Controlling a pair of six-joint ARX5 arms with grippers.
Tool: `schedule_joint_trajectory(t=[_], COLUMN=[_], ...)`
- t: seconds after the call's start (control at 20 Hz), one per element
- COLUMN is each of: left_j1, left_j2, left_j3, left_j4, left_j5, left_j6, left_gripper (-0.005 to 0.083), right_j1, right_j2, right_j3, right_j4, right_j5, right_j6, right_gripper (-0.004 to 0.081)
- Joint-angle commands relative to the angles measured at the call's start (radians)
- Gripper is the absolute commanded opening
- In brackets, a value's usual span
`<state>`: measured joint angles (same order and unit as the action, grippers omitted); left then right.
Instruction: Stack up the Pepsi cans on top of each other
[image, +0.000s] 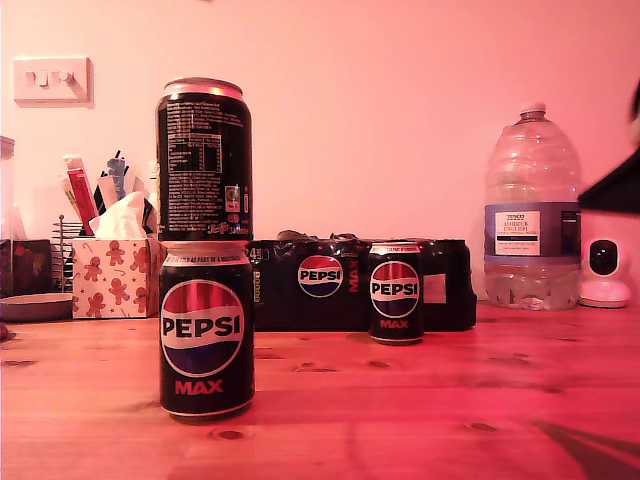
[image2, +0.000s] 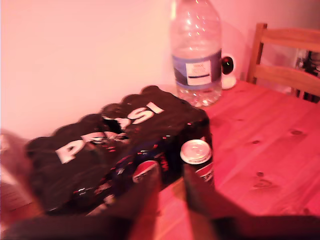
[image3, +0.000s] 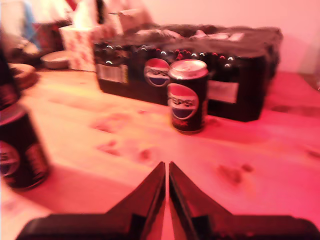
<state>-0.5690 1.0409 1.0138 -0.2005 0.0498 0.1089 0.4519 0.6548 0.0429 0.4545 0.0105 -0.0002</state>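
Two Pepsi cans stand stacked near the front at the exterior view's left: the lower can shows its logo, the upper can shows its small print. The third can stands alone in front of the multipack. My first gripper is open and empty, above and just short of this single can. My second gripper is shut on nothing, low over the table and pointing at the single can, well short of it. The stack's lower can sits off to its side.
The black shrink-wrapped Pepsi multipack lies along the back wall. At the exterior view's right stand a water bottle and a small white camera. A dark shape enters at that edge. A tissue box stands at the left. A wooden chair stands past the table.
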Motion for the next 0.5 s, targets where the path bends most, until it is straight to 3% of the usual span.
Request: schedule_joint_trajectory(t=[0.0,0.05,0.1,0.15,0.25,0.45], left_j1=[0.018,0.029,0.039,0.047,0.053,0.053], left_j2=[-0.019,-0.031,-0.041,-0.049,-0.059,-0.06], left_j3=[0.0,0.0,0.0,0.0,0.0,0.0], left_j4=[-0.03,-0.052,-0.074,-0.093,-0.117,-0.123], left_j5=[-0.005,-0.004,-0.004,-0.004,-0.003,-0.003], left_j6=[-0.006,-0.006,-0.007,-0.008,-0.008,-0.007], left_gripper=[-0.0022,-0.0022,-0.0022,-0.0022,-0.0022,-0.0022], right_j1=[-0.013,-0.017,-0.018,-0.016,-0.016,-0.016], right_j2=[0.078,0.127,0.177,0.224,0.314,0.469], right_j3=[0.004,0.005,0.01,0.024,0.073,0.209], right_j4=[0.111,0.162,0.202,0.227,0.263,0.266], right_j5=[-0.001,-0.002,-0.01,-0.015,0.01,0.029], right_j6=[-0.006,-0.01,-0.031,-0.043,-0.024,-0.027], right_gripper=[-0.0013,-0.0012,0.0056,0.0257,0.0753,0.0776])
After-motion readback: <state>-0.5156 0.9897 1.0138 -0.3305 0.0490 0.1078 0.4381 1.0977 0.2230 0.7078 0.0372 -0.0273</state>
